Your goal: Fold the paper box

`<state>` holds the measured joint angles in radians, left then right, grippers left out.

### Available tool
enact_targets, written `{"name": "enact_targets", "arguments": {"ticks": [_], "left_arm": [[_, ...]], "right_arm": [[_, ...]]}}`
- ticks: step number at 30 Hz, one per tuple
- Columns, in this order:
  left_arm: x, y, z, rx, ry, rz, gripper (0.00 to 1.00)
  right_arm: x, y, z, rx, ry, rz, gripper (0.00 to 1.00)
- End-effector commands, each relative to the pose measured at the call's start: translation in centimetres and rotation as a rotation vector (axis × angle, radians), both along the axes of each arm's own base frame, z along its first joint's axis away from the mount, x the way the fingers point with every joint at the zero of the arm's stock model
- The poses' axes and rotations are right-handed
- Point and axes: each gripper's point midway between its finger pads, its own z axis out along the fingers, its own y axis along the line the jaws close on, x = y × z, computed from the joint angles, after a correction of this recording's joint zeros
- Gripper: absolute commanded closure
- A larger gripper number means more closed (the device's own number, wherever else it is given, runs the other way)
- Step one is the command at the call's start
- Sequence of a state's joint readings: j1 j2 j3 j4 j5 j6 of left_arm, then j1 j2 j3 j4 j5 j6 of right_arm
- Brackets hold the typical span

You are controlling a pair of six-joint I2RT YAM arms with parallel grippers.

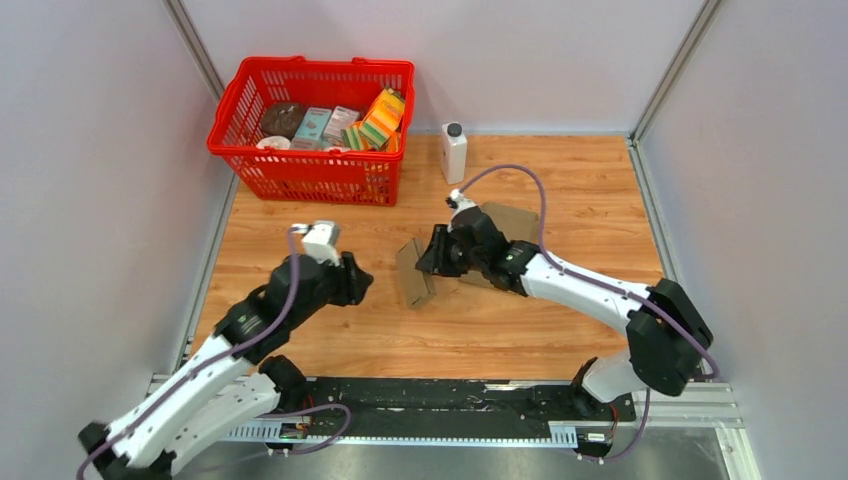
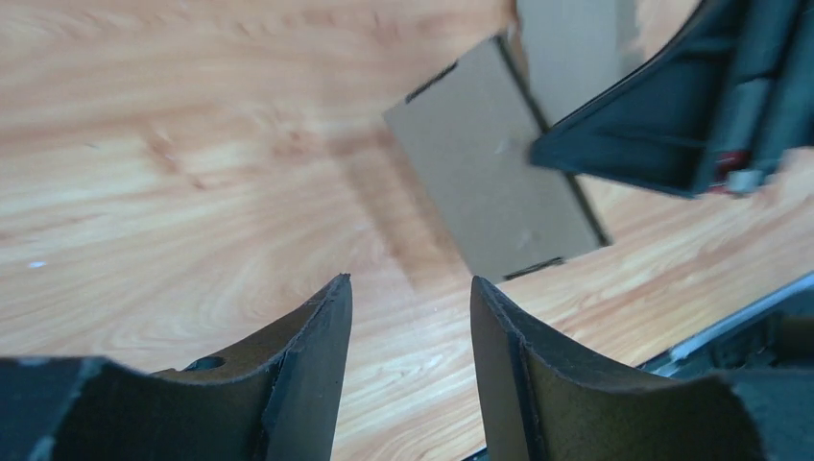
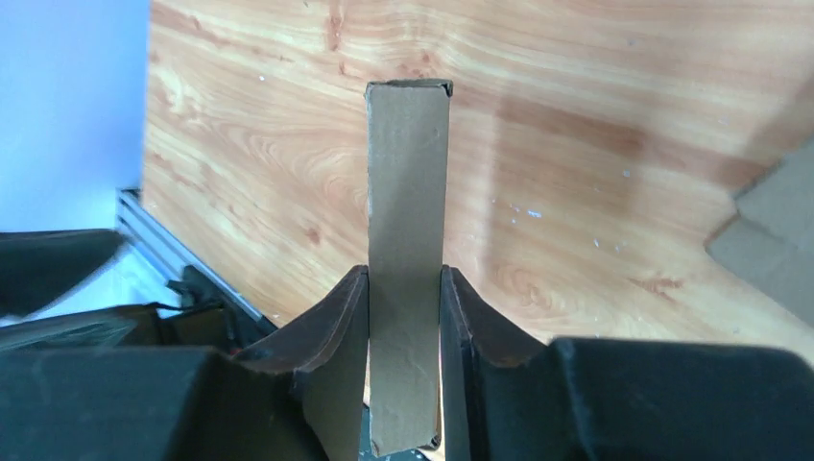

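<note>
Right end effector is clenched on the brown cardboard paper box, its fingers pressing both faces. The box is held mid-desk above the light wooden desk, nearer the arms than the red plastic basket. Left end effector is released and empty, hovering just beside the box.

1. The wooden table carries three things.
2. A red basket sits at the far left.
3. A white bottle stands upright near the basket's right side.
4. The brown paper box is held up near the middle.
</note>
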<state>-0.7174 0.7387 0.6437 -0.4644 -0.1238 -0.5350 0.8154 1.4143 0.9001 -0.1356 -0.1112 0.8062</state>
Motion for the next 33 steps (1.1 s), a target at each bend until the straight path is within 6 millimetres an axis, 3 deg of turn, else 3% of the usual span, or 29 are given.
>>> {"name": "enact_targets", "arguments": {"ticks": [1,2,3,4,5,6,7,8,10,11,12,13,14,16,17,19,21,25,26,28,29,31,32,33], "left_arm": [[-2.1,6.2,2.7,0.017,-0.090,0.179,0.43],[-2.4,6.9,3.0,0.000,-0.105,0.213,0.43],[-3.0,7.8,2.8,0.008,-0.097,0.229,0.43],[-3.6,8.7,3.4,-0.017,-0.123,0.252,0.43],[-3.7,9.8,3.6,-0.018,-0.133,0.304,0.43],[-4.3,10.8,3.0,0.002,-0.118,0.329,0.43],[-4.5,11.4,3.3,-0.035,-0.137,0.363,0.41],[-4.6,11.3,3.4,-0.055,-0.147,0.363,0.40],[-4.5,12.0,3.1,-0.058,-0.136,0.414,0.38],[-4.5,12.1,3.0,-0.064,-0.121,0.435,0.37],[-4.6,12.3,2.6,-0.049,-0.105,0.443,0.37],[-4.5,12.1,2.1,-0.031,-0.081,0.444,0.37],[-4.5,11.8,1.7,-0.034,-0.057,0.449,0.37],[-4.3,10.2,0.3,-0.028,-0.001,0.402,0.37],[-4.2,9.4,-0.1,-0.038,0.016,0.376,0.41],[-3.7,7.4,-1.1,-0.061,0.062,0.330,0.46],[-3.2,5.9,-1.9,-0.095,0.080,0.304,0.56],[-3.7,3.5,-5.1,-0.101,0.212,0.242,0.75],[-3.9,3.1,-5.7,-0.104,0.235,0.233,0.77],[-5.1,2.3,-8.5,-0.106,0.334,0.206,0.82],[-5.0,1.6,-8.9,-0.131,0.343,0.188,0.84],[-5.9,1.6,-11.6,-0.117,0.415,0.196,0.87],[-5.5,1.1,-11.7,-0.139,0.405,0.195,0.88],[-5.5,1.2,-12.4,-0.128,0.416,0.200,0.88]], "right_arm": [[-0.2,-0.6,-0.8,-0.390,-0.138,0.146,0.78],[0.0,-0.4,-0.3,-0.509,-0.217,0.115,0.77],[0.1,-0.3,-1.9,-0.635,-0.231,0.123,0.76],[0.4,-0.2,-0.3,-0.737,-0.269,0.118,0.76],[0.0,0.2,0.0,-0.850,-0.339,0.105,0.74],[-0.3,0.7,-2.7,-0.971,-0.324,0.143,0.72],[-1.1,0.4,-2.9,-1.061,-0.319,0.163,0.69],[-2.1,2.7,-2.2,-1.069,-0.377,0.195,0.57],[-3.5,4.2,-3.7,-1.068,-0.369,0.250,0.36],[-5.1,4.2,-5.4,-1.022,-0.296,0.322,0.28],[-5.3,5.9,-3.4,-0.867,-0.316,0.313,0.25],[-5.8,6.1,-2.9,-0.789,-0.304,0.324,0.23],[-6.8,6.2,-0.4,-0.642,-0.279,0.355,0.21],[-7.5,5.8,-0.7,-0.512,-0.255,0.378,0.20],[-7.4,5.2,1.1,-0.409,-0.229,0.378,0.19],[-7.4,4.0,0.2,-0.340,-0.179,0.395,0.20],[-7.0,3.6,1.2,-0.208,-0.130,0.428,0.20],[-5.8,2.6,-0.3,-0.147,-0.068,0.463,0.20],[-4.7,2.3,-1.5,-0.160,-0.041,0.448,0.22],[-3.2,3.2,-1.4,-0.128,-0.062,0.459,0.26],[-2.6,3.5,-2.7,-0.147,-0.049,0.464,0.31],[-1.5,4.1,-3.4,-0.171,-0.071,0.465,0.37],[-0.2,4.5,-4.3,-0.211,-0.079,0.438,0.50],[0.3,4.5,-5.1,-0.233,-0.077,0.431,0.54]]}}
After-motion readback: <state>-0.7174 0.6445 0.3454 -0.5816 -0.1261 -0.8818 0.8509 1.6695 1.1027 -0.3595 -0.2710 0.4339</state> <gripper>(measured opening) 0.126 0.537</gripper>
